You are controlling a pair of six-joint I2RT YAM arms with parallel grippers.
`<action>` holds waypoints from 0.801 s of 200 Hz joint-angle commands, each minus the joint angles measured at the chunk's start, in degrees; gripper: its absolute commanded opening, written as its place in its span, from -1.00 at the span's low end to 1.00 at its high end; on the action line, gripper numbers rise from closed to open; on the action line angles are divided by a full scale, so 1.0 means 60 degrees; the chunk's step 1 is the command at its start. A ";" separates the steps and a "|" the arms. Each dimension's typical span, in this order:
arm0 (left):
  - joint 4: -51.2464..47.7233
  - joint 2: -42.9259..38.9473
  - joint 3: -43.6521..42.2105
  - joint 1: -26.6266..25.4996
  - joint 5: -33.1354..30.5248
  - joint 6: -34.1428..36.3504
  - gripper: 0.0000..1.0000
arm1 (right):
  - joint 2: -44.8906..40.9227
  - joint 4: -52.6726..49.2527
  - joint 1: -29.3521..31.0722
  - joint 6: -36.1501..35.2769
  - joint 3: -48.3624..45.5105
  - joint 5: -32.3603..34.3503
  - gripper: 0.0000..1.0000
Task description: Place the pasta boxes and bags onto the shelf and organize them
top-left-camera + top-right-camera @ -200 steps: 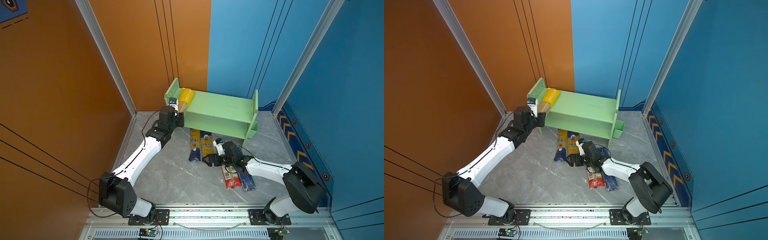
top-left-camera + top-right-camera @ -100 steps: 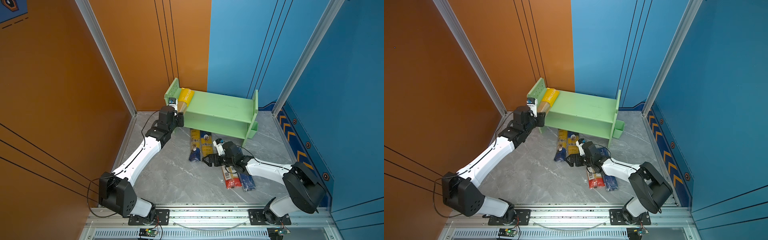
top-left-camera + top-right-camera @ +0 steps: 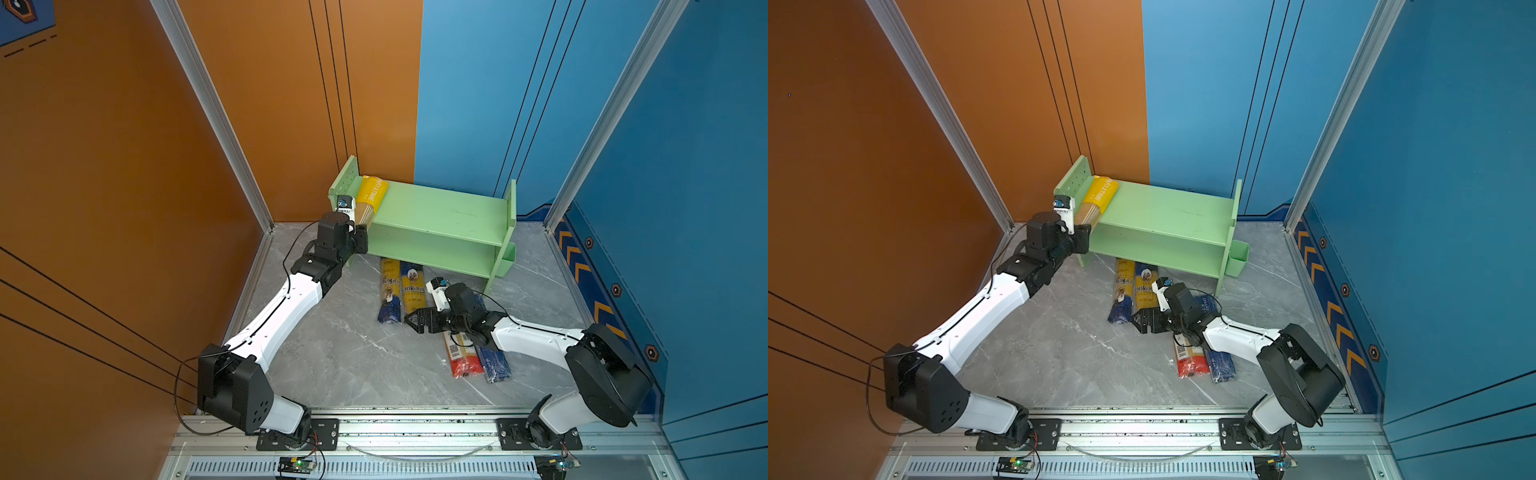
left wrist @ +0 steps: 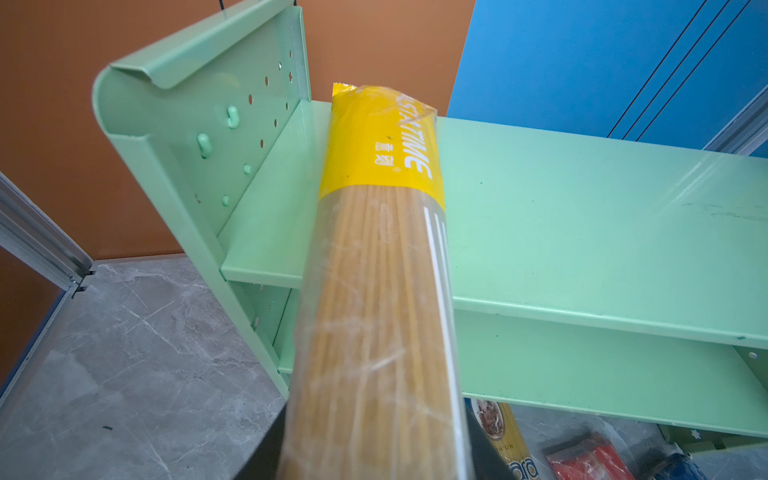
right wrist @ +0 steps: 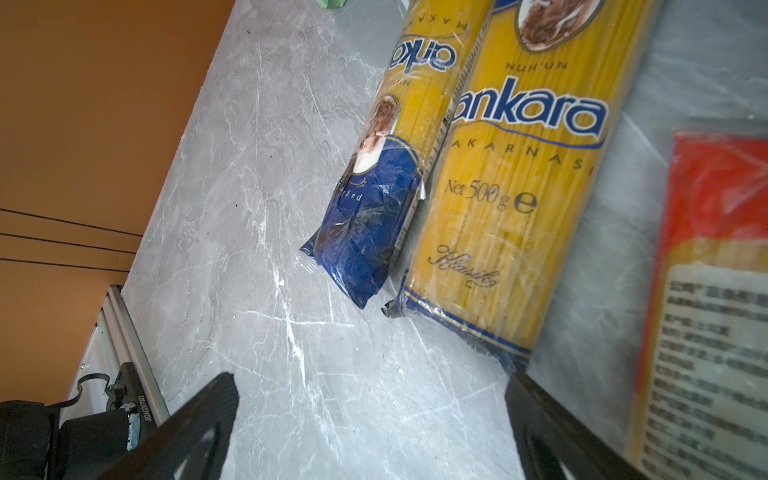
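Note:
A yellow spaghetti pack (image 3: 371, 198) (image 4: 382, 249) lies tilted with its far end on the top tier of the light green shelf (image 3: 449, 212) (image 4: 582, 208), close to the perforated left panel. My left gripper (image 3: 360, 239) (image 4: 374, 457) is shut on its near end. Two blue-and-yellow ankara packs (image 3: 390, 291) (image 3: 412, 291) (image 5: 519, 187) lie side by side on the floor before the shelf. My right gripper (image 3: 417, 321) (image 5: 370, 415) hangs open just short of their near ends, with nothing between its fingers. A red-ended pack (image 3: 461, 359) (image 5: 715, 291) and a dark blue pack (image 3: 494, 365) lie partly under the right arm.
A small green bin (image 3: 505, 262) hangs on the shelf's right side. Orange and blue walls close in the back and sides. The shelf's lower tier (image 4: 602, 374) holds nothing. Grey marble floor (image 3: 353, 357) spreads between the arms.

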 commanded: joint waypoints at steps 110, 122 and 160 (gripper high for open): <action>0.1609 -0.0174 0.0519 0.0036 -0.0190 -0.0029 -0.09 | 0.0043 0.0229 0.0003 -0.0073 -0.0100 -0.0169 0.98; 0.1620 -0.0170 0.0518 0.0035 -0.0184 -0.0029 -0.05 | 0.0050 0.0257 0.0003 -0.0073 -0.0106 -0.0175 0.99; 0.1608 -0.0131 0.0567 0.0021 -0.0124 0.0025 0.06 | 0.0064 0.0345 0.0006 -0.0110 -0.0144 -0.0205 1.00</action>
